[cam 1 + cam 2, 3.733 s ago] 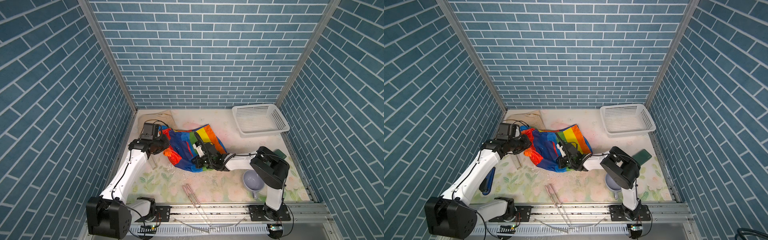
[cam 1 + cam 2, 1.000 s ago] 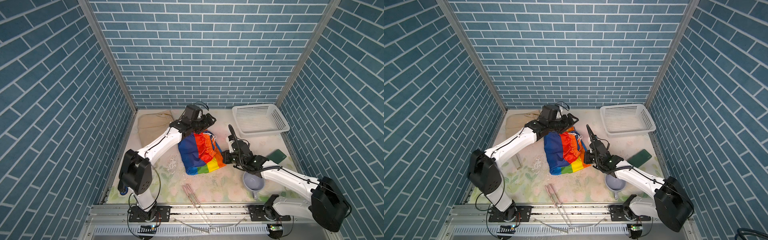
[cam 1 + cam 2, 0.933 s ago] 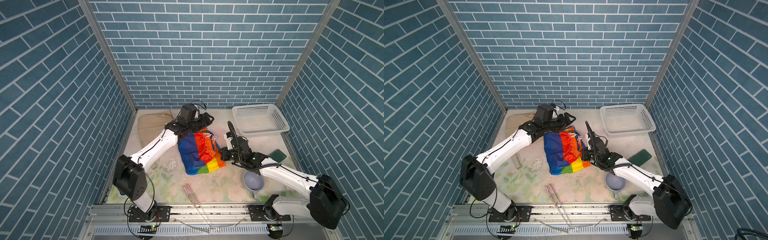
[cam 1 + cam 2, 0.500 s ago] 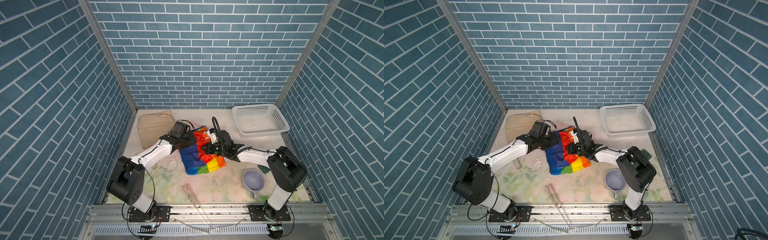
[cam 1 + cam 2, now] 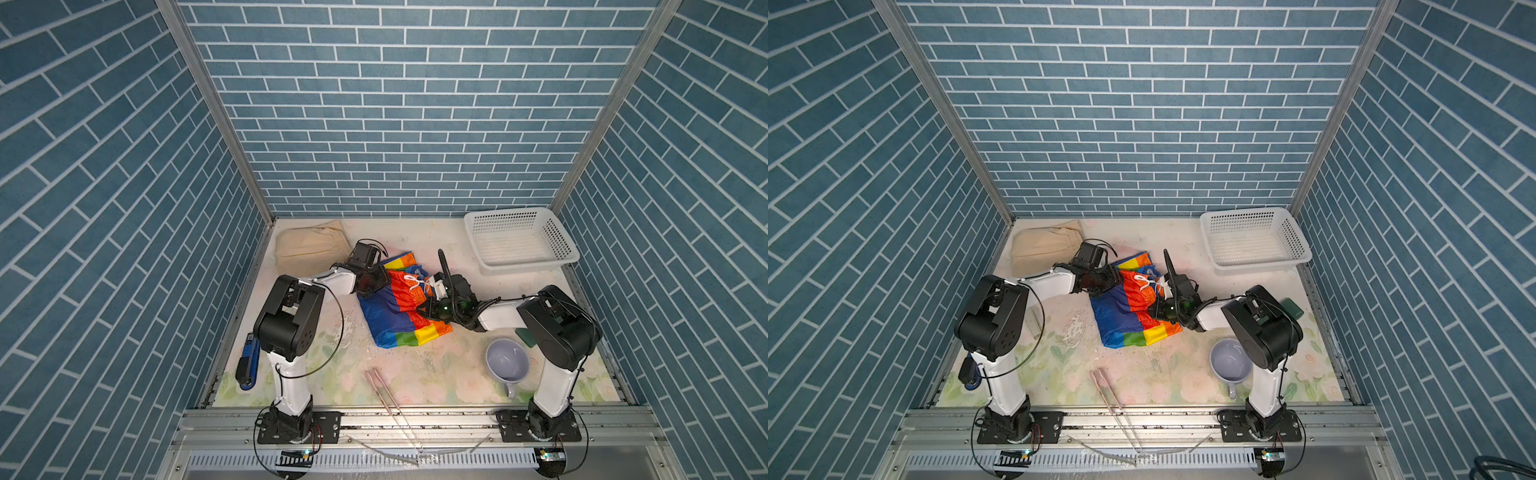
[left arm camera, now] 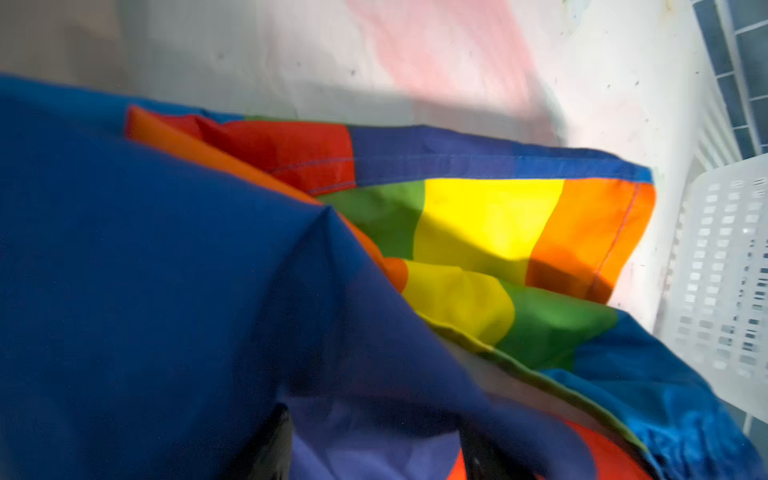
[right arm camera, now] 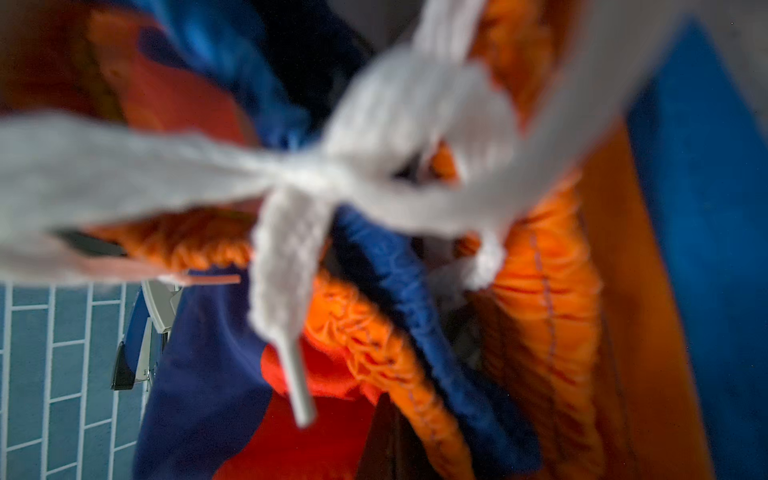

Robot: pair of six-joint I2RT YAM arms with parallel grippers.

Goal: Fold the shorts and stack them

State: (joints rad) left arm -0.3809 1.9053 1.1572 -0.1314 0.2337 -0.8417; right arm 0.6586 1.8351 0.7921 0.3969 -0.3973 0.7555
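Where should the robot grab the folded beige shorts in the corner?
Pinch the near edge of the beige shorts, coming from the front. They lie flat, tucked into the far left corner, so only the near and right edges are free.

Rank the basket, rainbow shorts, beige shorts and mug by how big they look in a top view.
1-2. The basket and rainbow shorts: too close to rank, since the arms cover part of the shorts.
3. The beige shorts.
4. The mug.
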